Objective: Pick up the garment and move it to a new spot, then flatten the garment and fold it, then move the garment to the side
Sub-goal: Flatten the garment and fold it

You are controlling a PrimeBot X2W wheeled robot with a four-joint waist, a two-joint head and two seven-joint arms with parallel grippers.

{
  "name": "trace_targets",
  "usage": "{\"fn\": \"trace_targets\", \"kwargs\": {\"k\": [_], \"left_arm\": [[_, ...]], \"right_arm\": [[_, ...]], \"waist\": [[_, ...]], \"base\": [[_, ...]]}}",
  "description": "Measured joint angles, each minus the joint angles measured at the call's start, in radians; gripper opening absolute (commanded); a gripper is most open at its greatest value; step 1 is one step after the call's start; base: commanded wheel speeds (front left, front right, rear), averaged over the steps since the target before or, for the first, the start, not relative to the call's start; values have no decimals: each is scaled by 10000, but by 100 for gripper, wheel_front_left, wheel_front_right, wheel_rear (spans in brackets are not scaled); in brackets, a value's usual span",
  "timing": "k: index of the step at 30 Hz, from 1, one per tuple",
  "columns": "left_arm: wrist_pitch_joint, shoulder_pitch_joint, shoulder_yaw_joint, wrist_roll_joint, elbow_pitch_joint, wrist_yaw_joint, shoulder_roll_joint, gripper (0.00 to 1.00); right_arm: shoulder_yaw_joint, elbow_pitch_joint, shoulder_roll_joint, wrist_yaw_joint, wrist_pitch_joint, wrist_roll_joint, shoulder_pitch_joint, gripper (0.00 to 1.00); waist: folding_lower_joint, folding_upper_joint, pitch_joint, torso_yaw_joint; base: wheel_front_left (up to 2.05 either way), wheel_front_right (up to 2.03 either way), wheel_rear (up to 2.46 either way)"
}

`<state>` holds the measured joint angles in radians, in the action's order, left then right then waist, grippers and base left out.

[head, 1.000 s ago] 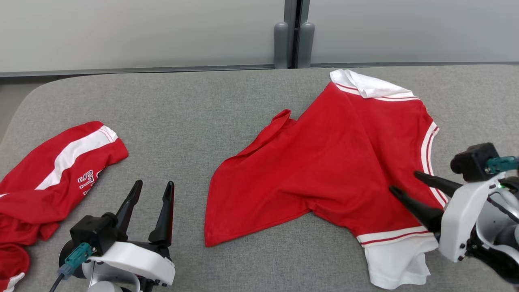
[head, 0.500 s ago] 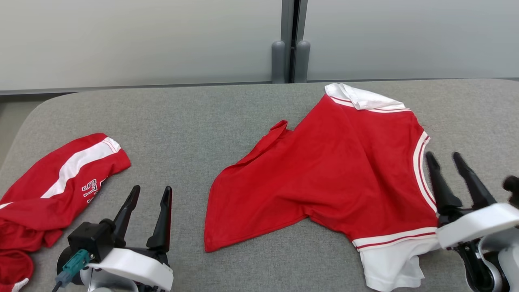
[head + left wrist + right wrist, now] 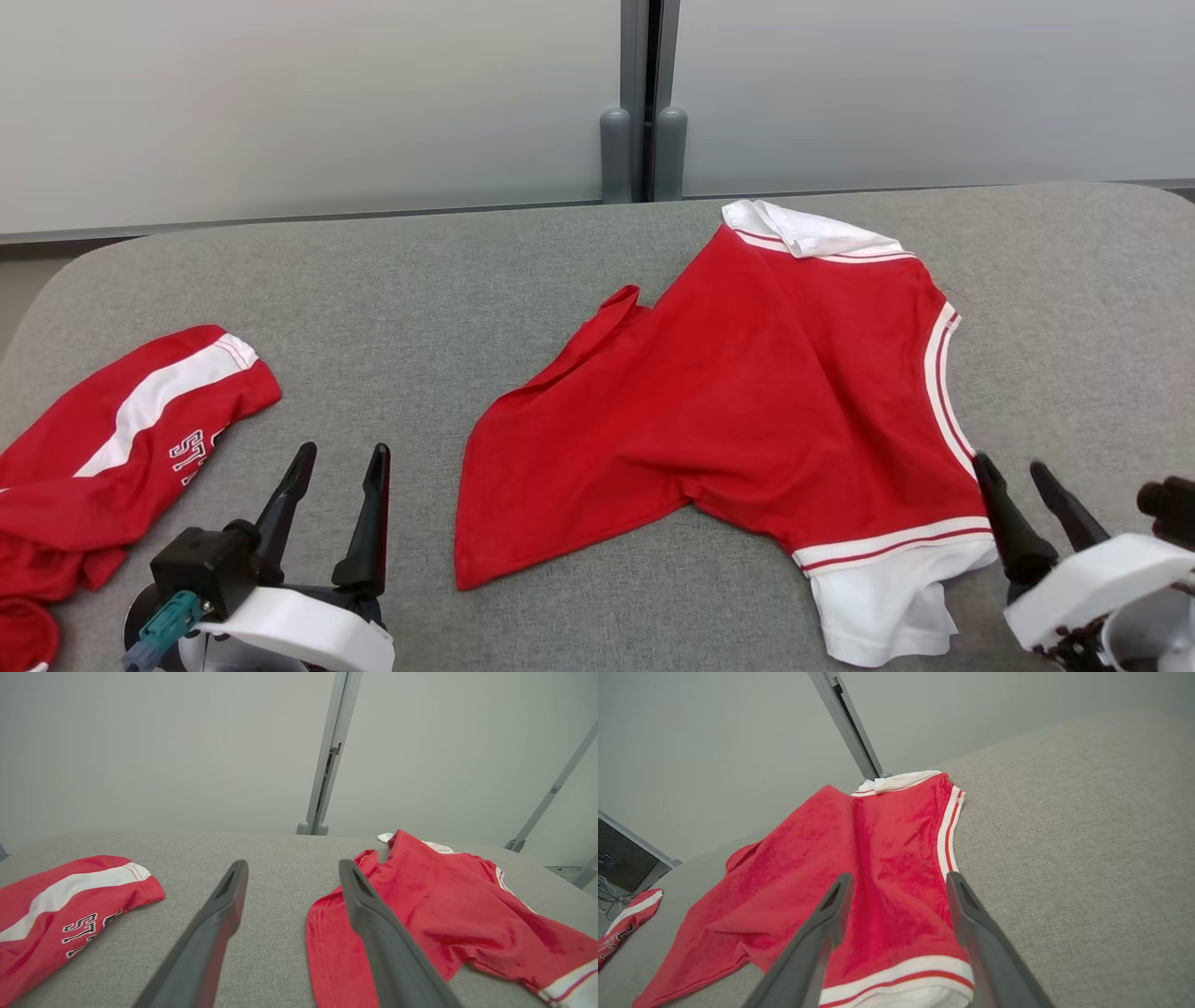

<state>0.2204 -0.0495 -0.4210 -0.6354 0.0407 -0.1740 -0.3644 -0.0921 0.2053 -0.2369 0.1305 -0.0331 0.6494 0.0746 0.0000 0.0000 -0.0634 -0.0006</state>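
Setting: a grey padded table (image 3: pixel 420 280) seen from above, with a pale wall (image 3: pixel 280 93) behind it.
Position of the garment (image 3: pixel 747 401): a red shirt with white striped trim lies rumpled on the table, right of centre. A white sleeve (image 3: pixel 878 597) points toward the near edge, and a red corner points near-left.
State of the left gripper (image 3: pixel 344 453): low on the left over bare table, its two dark fingers spread and empty, apart from the shirt.
State of the right gripper (image 3: pixel 1006 464): low on the right, fingers spread and empty, just beside the shirt's striped edge.
Also on the table: a second red garment (image 3: pixel 121 429) with a white band and lettering lies at the far left.
Risk, layers: the shirt is doubled over itself, so a pinch at the striped edge could catch only one layer and leave it twisted.
Risk, snagging: fingers lowered at a shallow angle could push the cloth along the table and bunch it.
Risk, mix-up: the left arm sits between the two red pieces and could reach for the wrong one.
Hard to tell: whether the right fingertips touch the trim.
Hidden: the shirt's underside, its far sleeve and what lies under the folded white part at the far end.
Cut off: the second garment and the right wrist run out of the frame.
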Motion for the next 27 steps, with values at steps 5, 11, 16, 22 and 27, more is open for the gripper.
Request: {"fn": "trace_targets", "kwargs": {"k": [5,11,16,22,27], "left_arm": [[-2,1,-33,-27,-12,0,-2,100],[2,-46,-61,-44,29,15,23,100],[2,-221,-113,-46,107,59,56,100],[4,-362,-161,-56,215,102,86,100],[17,-361,-180,-92,274,102,102,100]], "right_arm": [[474,282,-73,-6,-1546,616,-540,100],[631,552,251,-8,-2872,1331,-869,100],[596,610,579,-8,-2947,1960,-666,100],[397,629,458,-8,-2385,2054,-408,0],[606,290,-86,-8,-2186,1684,-364,0]], "waist": [[0,0,-125,-11],[0,0,-333,-16],[0,0,-525,73],[1,0,-617,281],[0,0,-629,381]], "base": [[0,0,0],[0,0,0],[0,0,0],[0,0,0],[0,0,0]]}}
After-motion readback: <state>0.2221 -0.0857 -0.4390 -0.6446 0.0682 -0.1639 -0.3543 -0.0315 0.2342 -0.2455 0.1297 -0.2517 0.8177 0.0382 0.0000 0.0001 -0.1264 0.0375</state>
